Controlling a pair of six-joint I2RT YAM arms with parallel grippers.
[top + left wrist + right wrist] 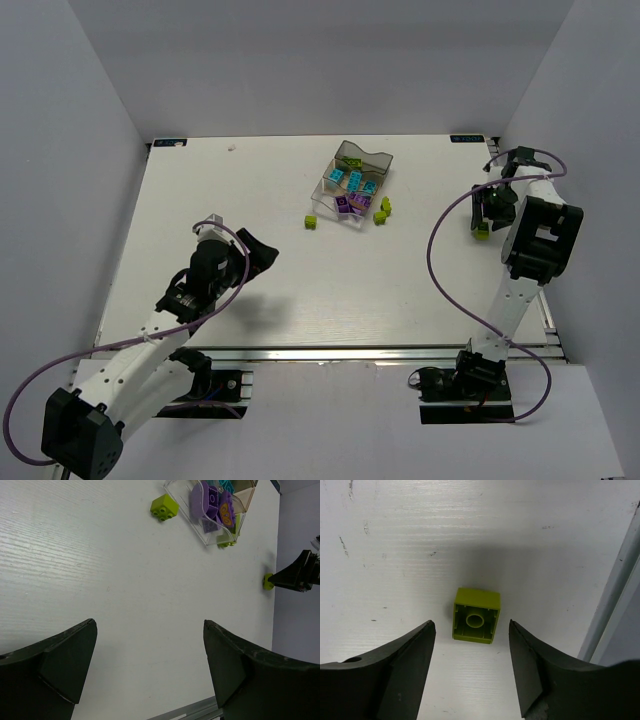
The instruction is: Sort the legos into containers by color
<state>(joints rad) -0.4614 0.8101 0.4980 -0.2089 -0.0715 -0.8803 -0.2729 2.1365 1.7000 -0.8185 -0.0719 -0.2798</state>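
A lime green lego (476, 616) is lying underside up near the right edge of the surface (395, 540), well apart from the containers (362, 158). The right hand (471, 630) is hovering over it, released, its fingers straddling the brick, probably to pinch it. Cyan legos (352, 180) and purple legos (347, 204) are sitting inside the containers. The left hand (150, 630) is hanging released over bare surface.

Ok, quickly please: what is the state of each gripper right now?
Left gripper: open, holding nothing.
Right gripper: open, straddling a lime green lego, not gripping it.
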